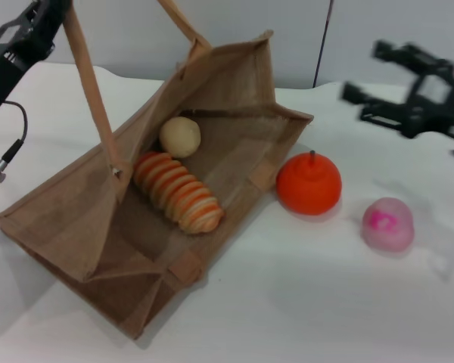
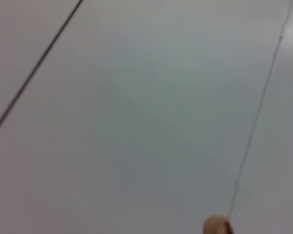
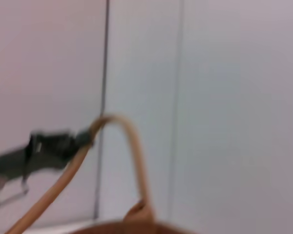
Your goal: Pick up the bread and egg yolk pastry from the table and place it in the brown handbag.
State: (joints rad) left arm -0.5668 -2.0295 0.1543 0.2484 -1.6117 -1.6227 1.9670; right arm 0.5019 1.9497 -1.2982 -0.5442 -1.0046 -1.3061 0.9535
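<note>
The brown handbag lies on the white table, its mouth held open; inside it rests the bread, and just behind that, touching or nearly so, the egg yolk pastry; to my right of the bag sit a pink ball and an orange fruit; farther back, my right gripper hangs above the table, fingers spread and holding nothing; my left gripper is up high, clamped on the bag's handle.
</note>
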